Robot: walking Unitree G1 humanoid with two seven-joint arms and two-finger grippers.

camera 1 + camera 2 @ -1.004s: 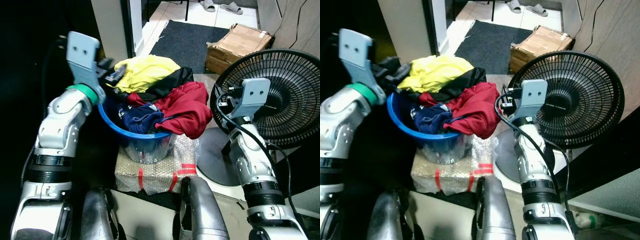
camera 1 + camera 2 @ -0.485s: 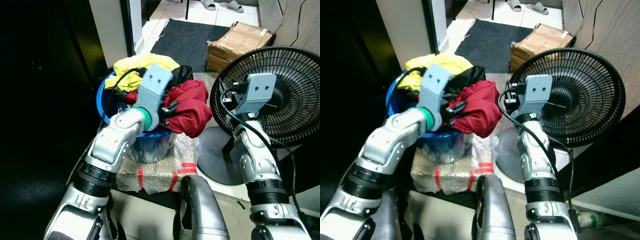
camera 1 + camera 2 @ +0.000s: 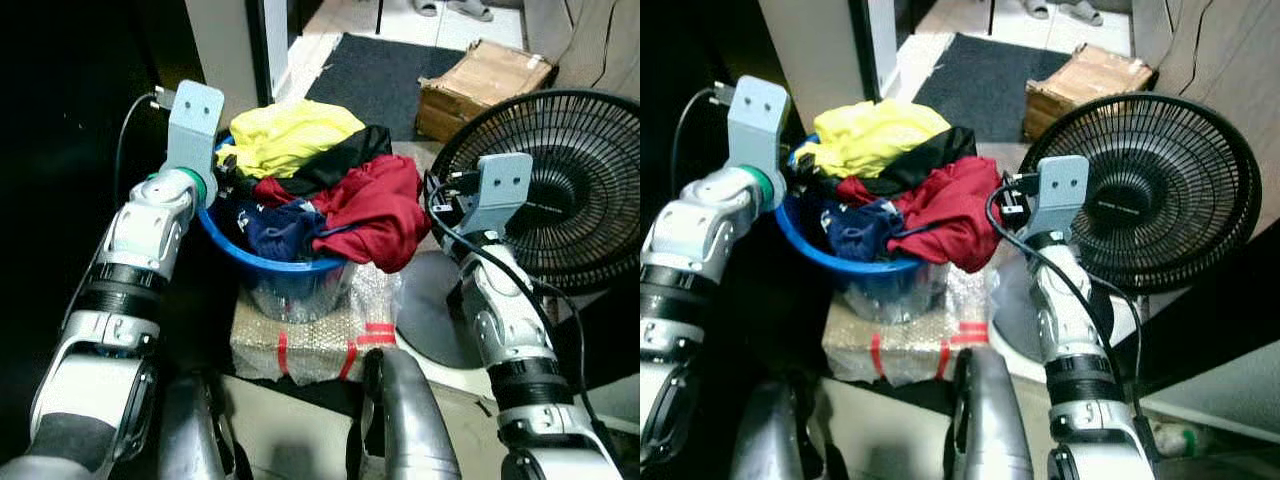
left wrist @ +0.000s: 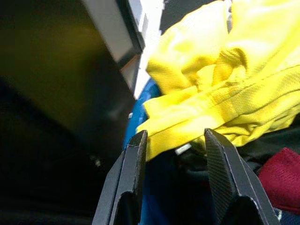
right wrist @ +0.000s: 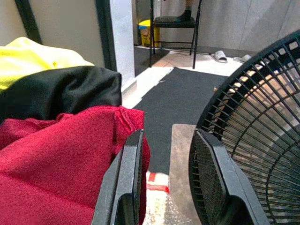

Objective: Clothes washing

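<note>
A blue basin (image 3: 262, 262) is heaped with clothes: a yellow garment (image 3: 290, 135) on top, a black one (image 3: 345, 155) beneath it, a red one (image 3: 375, 205) spilling over the right rim, and a navy one (image 3: 280, 225) in front. My left gripper (image 4: 174, 136) is at the basin's left rim, open, with the yellow garment's edge (image 4: 211, 108) just beyond its fingertips. My right gripper (image 5: 164, 133) is open and empty, hovering between the red garment (image 5: 61, 154) and the fan.
The basin stands on a bubble-wrapped box (image 3: 310, 335) with red tape. A black floor fan (image 3: 560, 180) stands close on the right. Behind it are a cardboard box (image 3: 485, 85) and a dark mat (image 3: 375, 70). A door frame (image 3: 225, 50) rises behind the basin, and it is dark to the left.
My left arm has swung from across the basin's front back to the left rim. The right arm has barely moved.
</note>
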